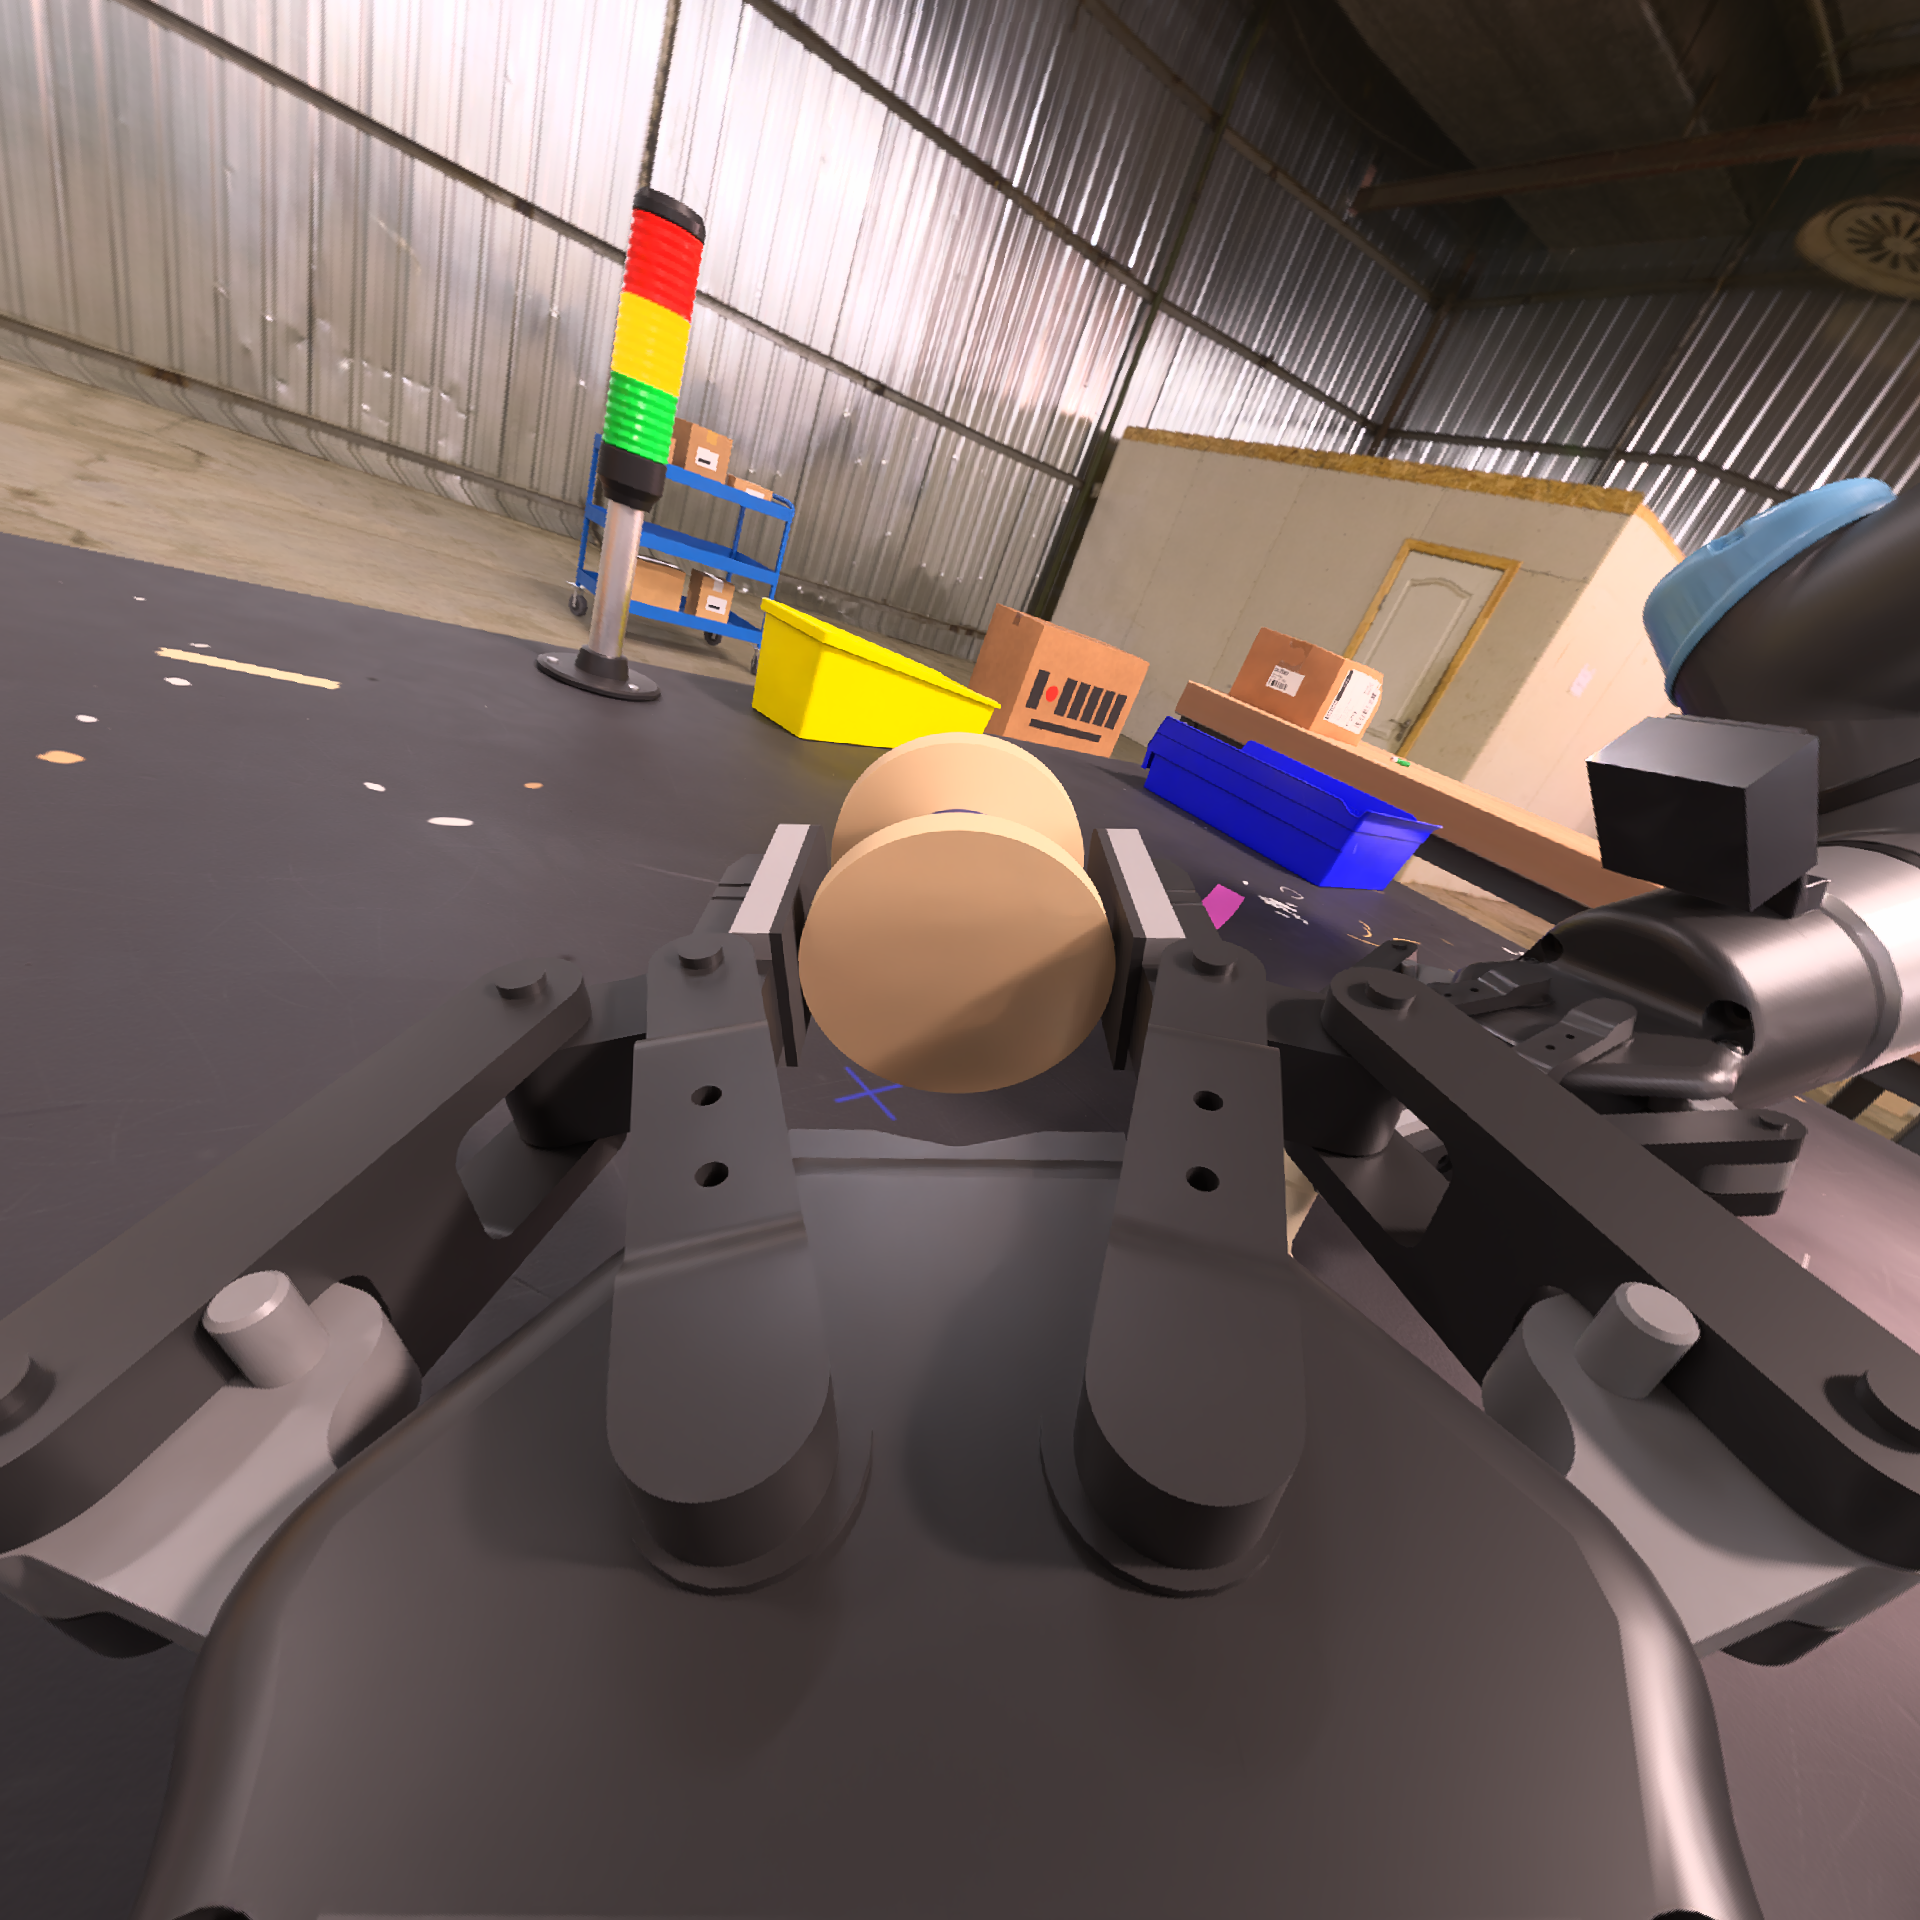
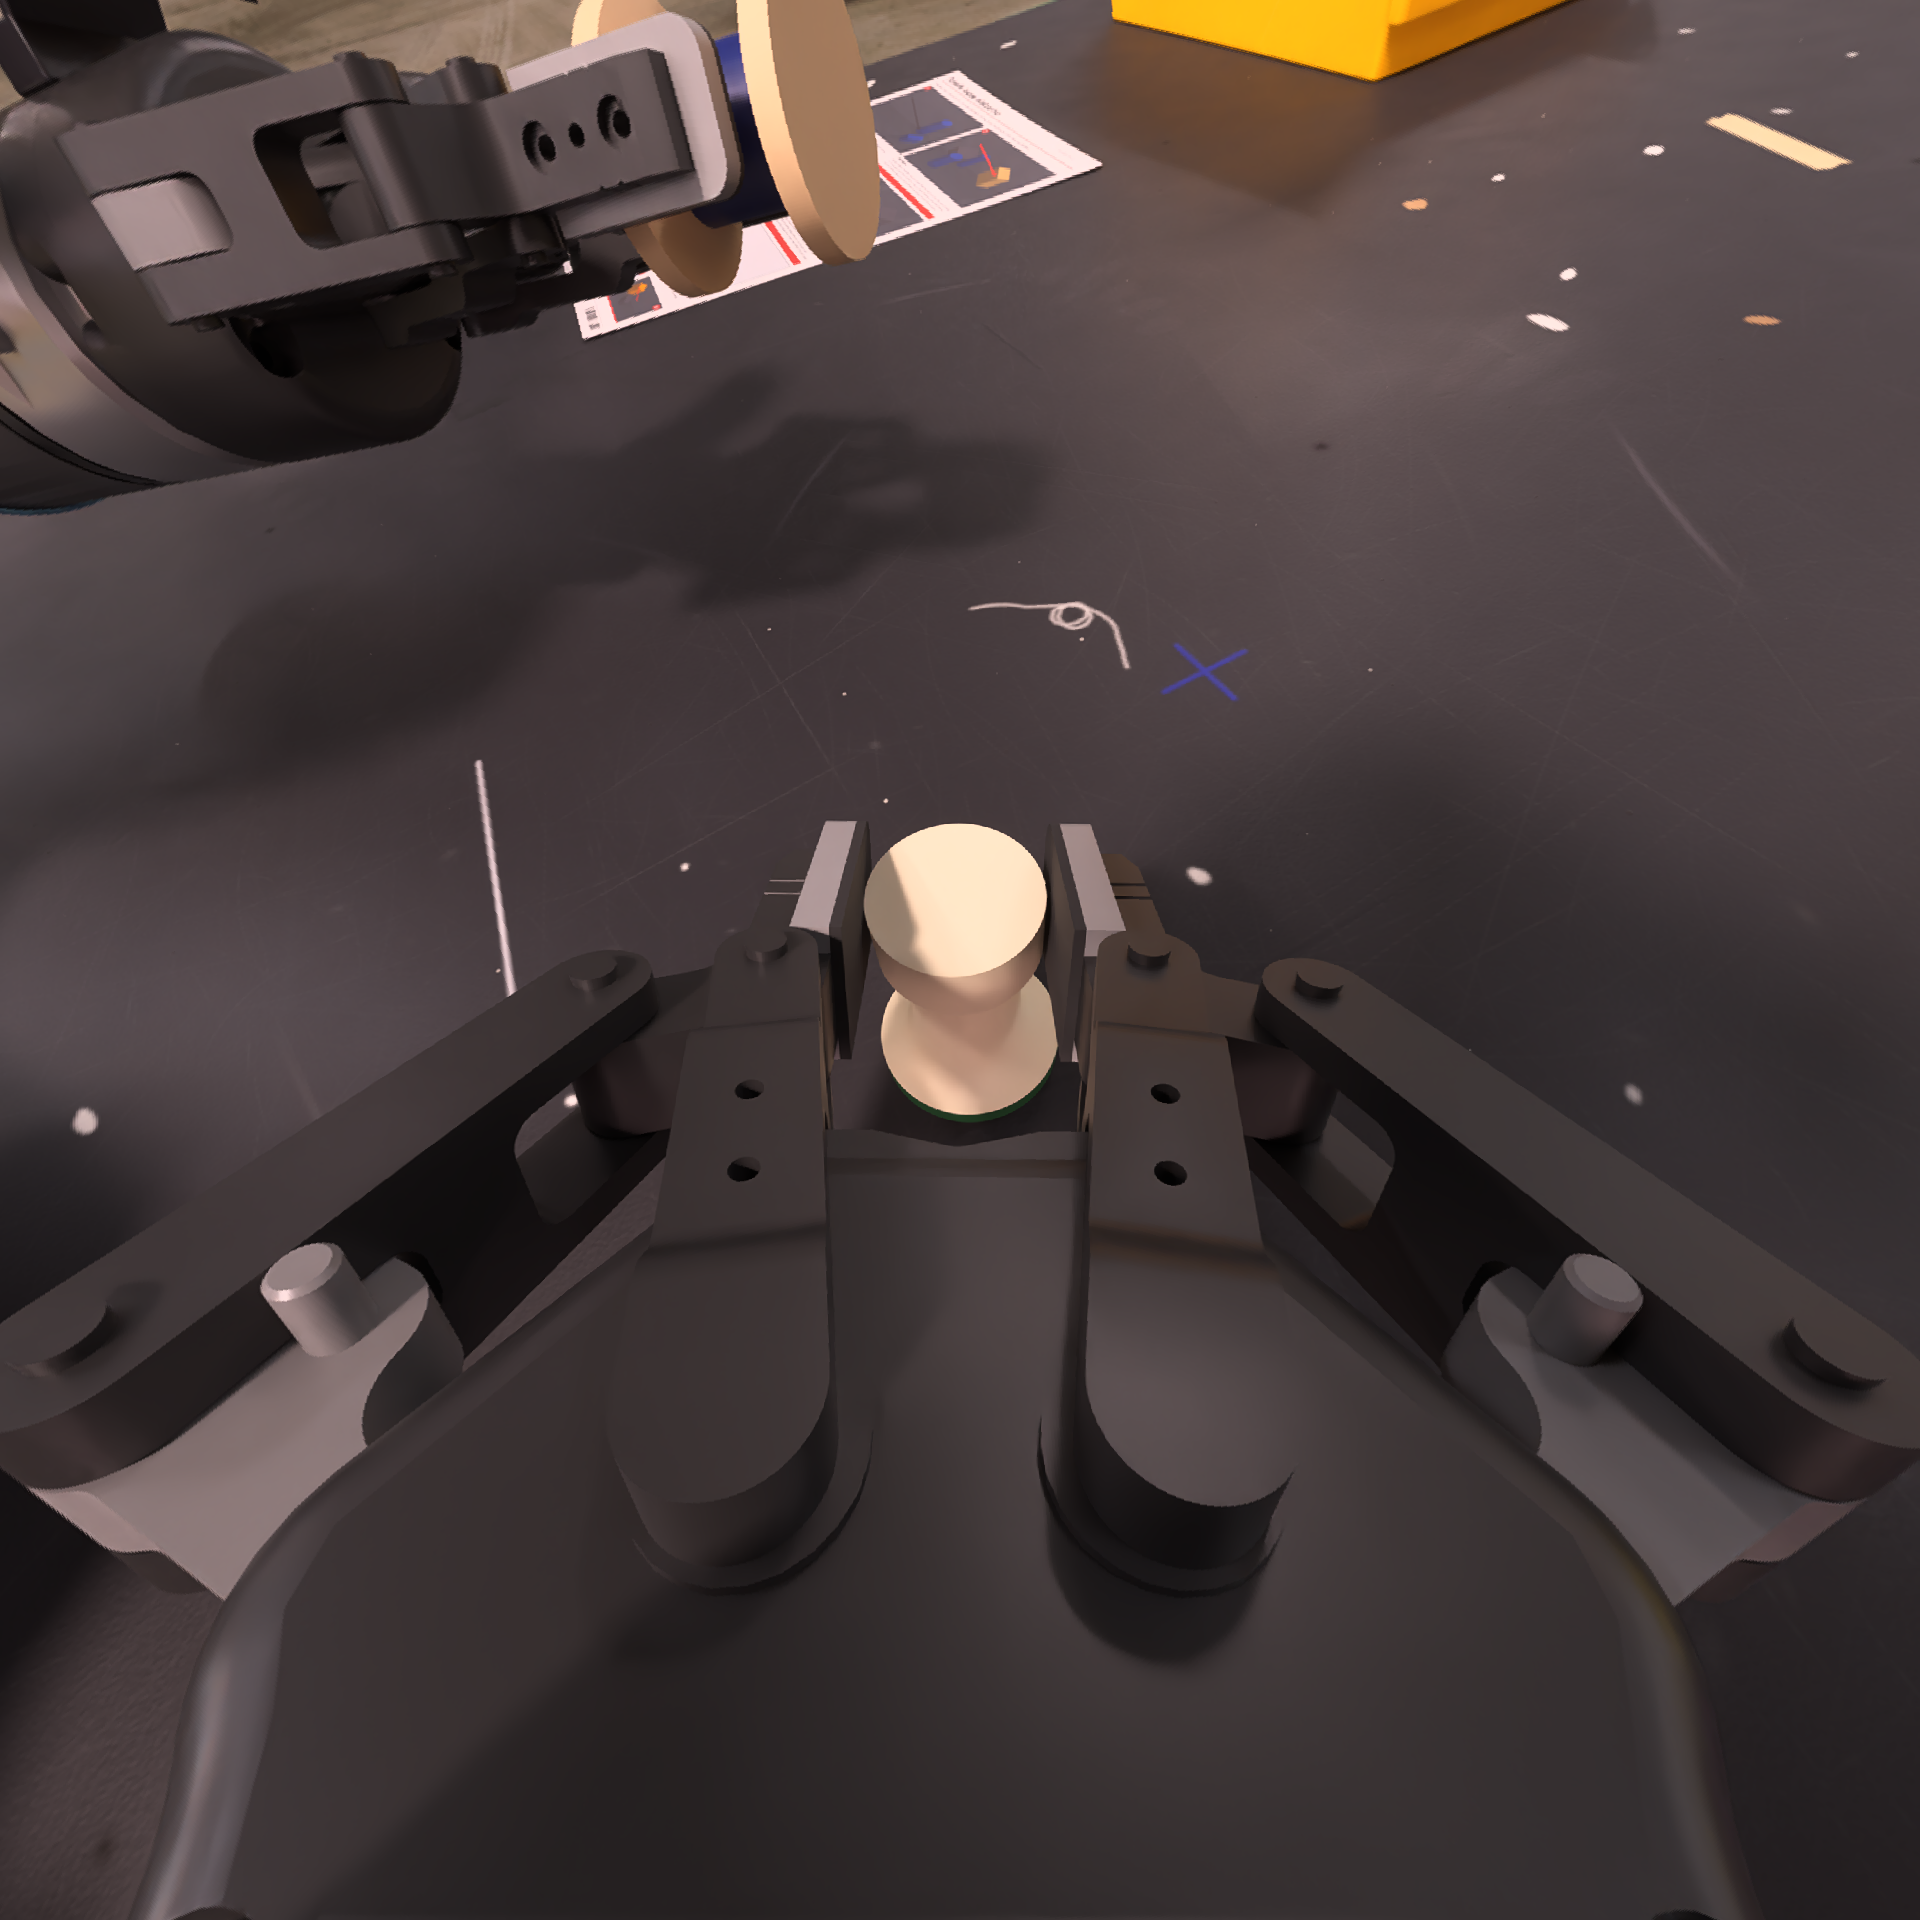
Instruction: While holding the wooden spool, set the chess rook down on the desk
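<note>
**Both pieces held, rook waiting to go down**

In the right wrist view the right gripper [image 2: 958, 904] has its jaws clenched on the chess rook [image 2: 961, 971], a cream piece with a wide head, a narrow waist and a round base rimmed in green. The pads press on the head from 3 and 9 o'clock, and the base points down toward the surface, so the piece is held about upright. It hangs above the dark surface [image 2: 1455, 831], not touching it as far as I can tell.

In the left wrist view the left gripper [image 1: 958, 904] is clenched on the wooden spool [image 1: 956, 951], the pads gripping the rim of the nearer of its two tan discs. It is held clear of the surface.

Farther out in the right wrist view, a blue cross [image 2: 1205, 672] is drawn on the surface at 1 o'clock of the rook, a chalk squiggle [image 2: 1070, 618] just beside it. A printed sheet [image 2: 987, 135] lies at 12 o'clock under the spool, a yellow bin [image 2: 1351, 31] beyond.

The rook looks light, hard and smooth, so it may slip or roll if let go on its side. Its flat base is the stable face; the rook probably needs only lowering until that base meets the surface before release. The head is a fair place to hold it.
</note>
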